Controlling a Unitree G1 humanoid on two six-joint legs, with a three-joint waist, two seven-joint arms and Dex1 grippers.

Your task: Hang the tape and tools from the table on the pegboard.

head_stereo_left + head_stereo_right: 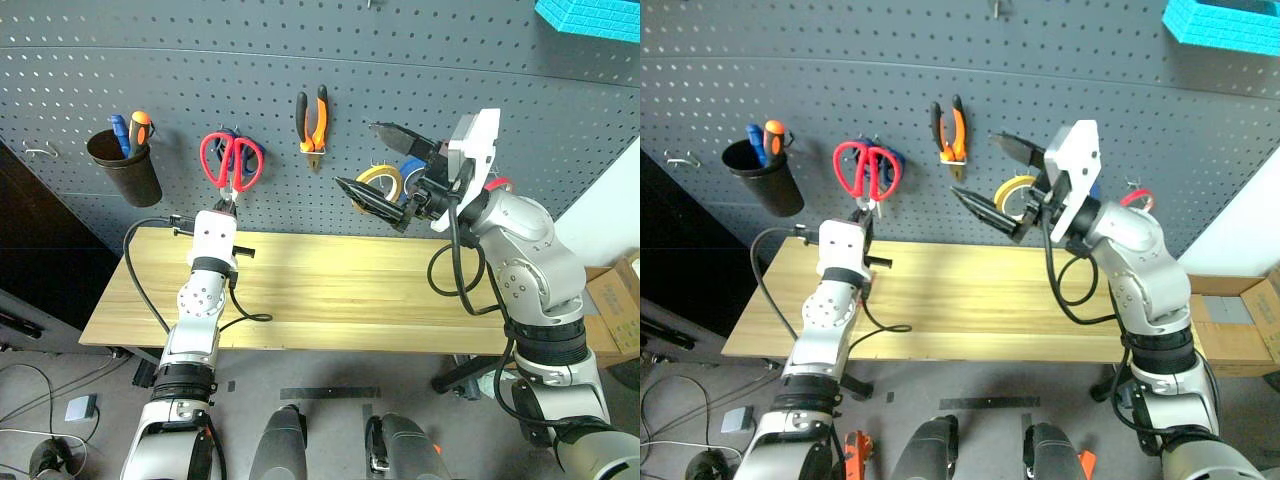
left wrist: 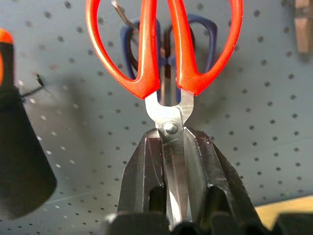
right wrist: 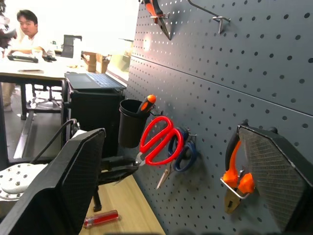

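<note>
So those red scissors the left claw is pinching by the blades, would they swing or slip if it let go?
Probably a little swing: the red scissors look stiff, and their handle loops seem to sit over a hook on the pegboard. The left gripper is shut on smooth metal blades, so some slipping is possible. They look light.

Two pairs of scissors are counted on the pegboard [image 1: 420, 90]: one red-handled [image 1: 232, 160], one blue-handled [image 3: 183, 149]. One pair of pliers [image 1: 313, 122], one black cup [image 1: 126, 165], three screwdrivers [image 3: 100, 219] and three tape rolls are seen: yellow [image 1: 381, 181], blue [image 1: 411, 170], red [image 1: 1137, 198].
</note>
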